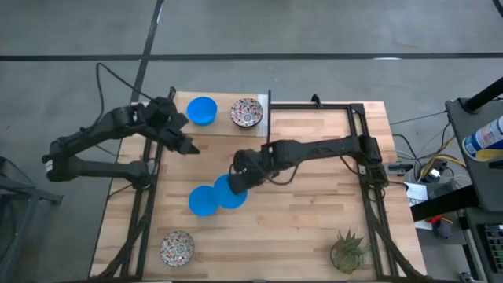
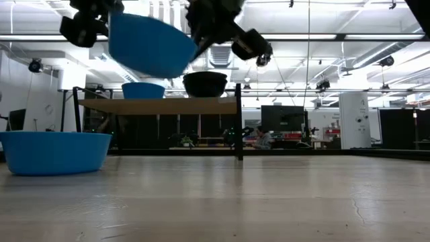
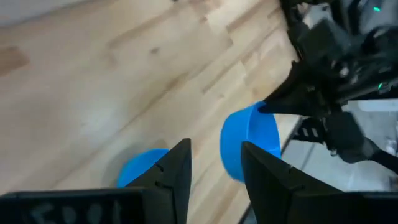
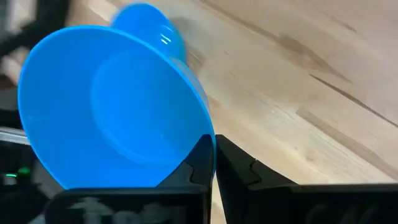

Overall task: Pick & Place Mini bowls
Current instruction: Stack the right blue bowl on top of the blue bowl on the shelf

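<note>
While the right claw pinches a plain blue bowl aloft and the left claw gapes empty, pale wooden table lies beneath.

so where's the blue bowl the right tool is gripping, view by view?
High view: held blue bowl at table centre, under the right tool, overlapping the resting blue bowl.
Low view: upper left, lifted and tilted, above the table.
Left wrist view: right of centre, on edge.
Right wrist view: fills the left half, rim pinched in the shut tool.
Shared landmark: the resting blue bowl beside it, seen in all four.
</note>
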Motion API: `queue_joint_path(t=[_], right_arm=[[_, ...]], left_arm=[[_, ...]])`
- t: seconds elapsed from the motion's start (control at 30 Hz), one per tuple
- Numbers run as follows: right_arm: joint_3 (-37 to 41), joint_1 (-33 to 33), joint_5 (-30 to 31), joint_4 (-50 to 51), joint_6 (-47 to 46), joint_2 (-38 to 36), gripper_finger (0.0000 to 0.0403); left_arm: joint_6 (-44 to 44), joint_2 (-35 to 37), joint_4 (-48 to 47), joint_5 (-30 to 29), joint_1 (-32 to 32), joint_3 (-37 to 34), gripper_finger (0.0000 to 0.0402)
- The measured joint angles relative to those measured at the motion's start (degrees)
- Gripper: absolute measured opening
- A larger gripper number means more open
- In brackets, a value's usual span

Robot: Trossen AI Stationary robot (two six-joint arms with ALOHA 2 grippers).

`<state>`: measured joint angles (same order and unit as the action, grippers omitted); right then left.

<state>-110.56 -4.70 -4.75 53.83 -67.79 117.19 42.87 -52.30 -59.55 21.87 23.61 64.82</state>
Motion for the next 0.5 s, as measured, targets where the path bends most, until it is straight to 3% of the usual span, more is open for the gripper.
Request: queue_joint_path(t=[0.33, 0.5], right_arm=[[-3.3, 2.7, -4.6, 1.9, -0.5, 0.1, 0.0009], [-2.8, 2.9, -4.8, 2.6, -0.4, 0.1, 0.0008]], left_arm=[[8.0, -2.6, 11.3, -0.2, -11.9, -4.3, 0.0131], [10.1, -5.1, 11.2, -1.5, -14.8, -5.6, 0.0131]])
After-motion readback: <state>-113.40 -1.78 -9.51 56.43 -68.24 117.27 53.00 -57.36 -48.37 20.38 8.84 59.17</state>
